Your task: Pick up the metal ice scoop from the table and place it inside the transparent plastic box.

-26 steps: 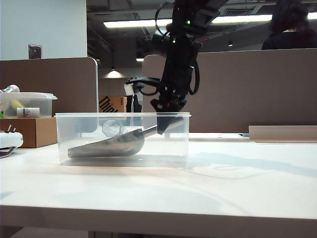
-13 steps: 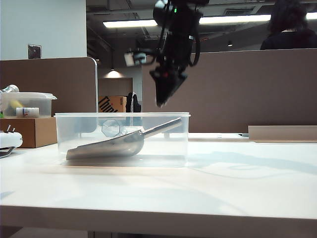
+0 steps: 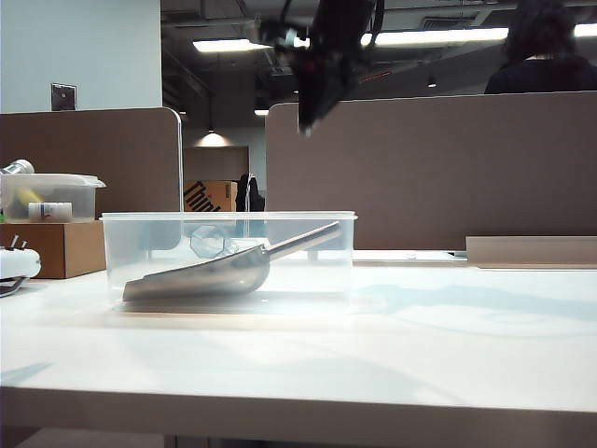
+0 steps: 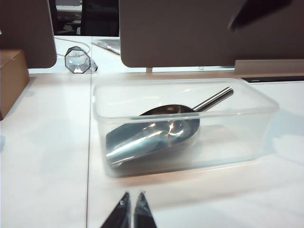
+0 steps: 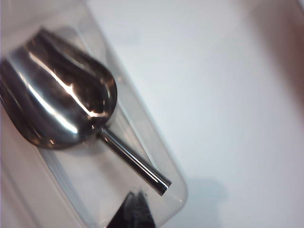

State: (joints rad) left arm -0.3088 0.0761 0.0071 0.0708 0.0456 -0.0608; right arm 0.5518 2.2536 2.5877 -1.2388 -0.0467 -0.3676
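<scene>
The metal ice scoop [image 3: 210, 273] lies inside the transparent plastic box [image 3: 229, 261]. Its bowl rests on the bottom of the box. Its handle slopes up toward one end wall and leans near the rim. Nothing is holding the scoop.

The box sits on the white worktop [image 3: 420, 327]. So the main job looks done: the scoop is in the box.

The right hand [image 3: 306, 117] is high up over the box, well apart from the scoop. Its two fingers are pressed together and hold nothing. In the right wrist view the dark tips [image 5: 135, 209] show close together above the handle end.

The left hand [image 4: 131, 213] is well above the worktop, just in front of the box. Its fingers are pressed together too, with nothing between them.

All that seems left is for the arms to go back and rest.
</scene>
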